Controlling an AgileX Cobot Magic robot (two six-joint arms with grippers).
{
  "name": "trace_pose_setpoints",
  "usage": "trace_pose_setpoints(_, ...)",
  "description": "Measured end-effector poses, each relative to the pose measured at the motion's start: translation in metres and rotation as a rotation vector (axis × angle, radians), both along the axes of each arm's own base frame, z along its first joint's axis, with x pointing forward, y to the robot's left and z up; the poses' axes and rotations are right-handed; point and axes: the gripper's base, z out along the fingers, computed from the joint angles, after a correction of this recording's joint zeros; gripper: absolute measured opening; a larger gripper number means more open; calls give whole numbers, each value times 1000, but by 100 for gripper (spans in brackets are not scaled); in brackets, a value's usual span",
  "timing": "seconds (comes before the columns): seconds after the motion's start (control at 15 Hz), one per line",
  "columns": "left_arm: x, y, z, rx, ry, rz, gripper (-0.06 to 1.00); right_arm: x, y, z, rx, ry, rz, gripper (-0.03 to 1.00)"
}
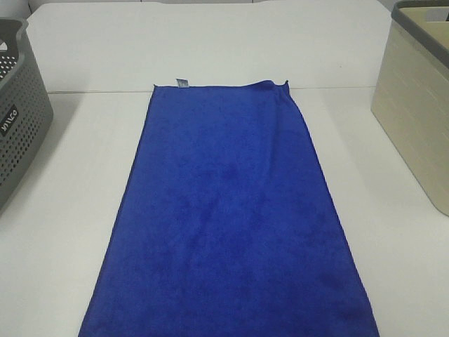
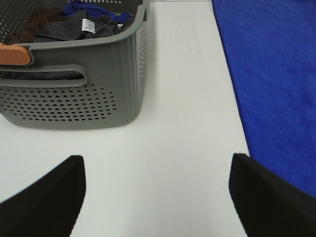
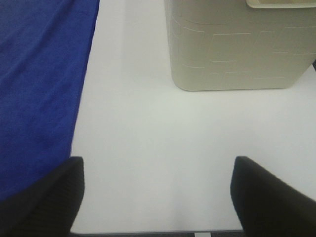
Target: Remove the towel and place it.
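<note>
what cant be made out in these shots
- Towel: its near end is cut off by the bottom edge of the high view.
- Beige basket: its inside is hidden by its own wall in the high and right wrist views.
- Grey basket: the clothes lower down are hidden behind its wall.
- Towel tag: print too small.

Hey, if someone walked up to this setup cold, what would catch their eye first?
The royal-blue towel dominates, spread flat down the middle of the white table. A grey perforated basket sits at the left edge, holding dark crumpled cloths, and a beige basket stands at the right. Both pincers, left and right, hang open over bare table beside the towel.
</note>
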Motion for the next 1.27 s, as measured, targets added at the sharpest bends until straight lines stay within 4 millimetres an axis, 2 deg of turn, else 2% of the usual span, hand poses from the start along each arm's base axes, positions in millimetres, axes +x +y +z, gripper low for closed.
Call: trace_pose_setpoints(1.27, 0, 0, 0, 0, 0, 0, 74, 0, 0, 0, 0, 0, 0, 80)
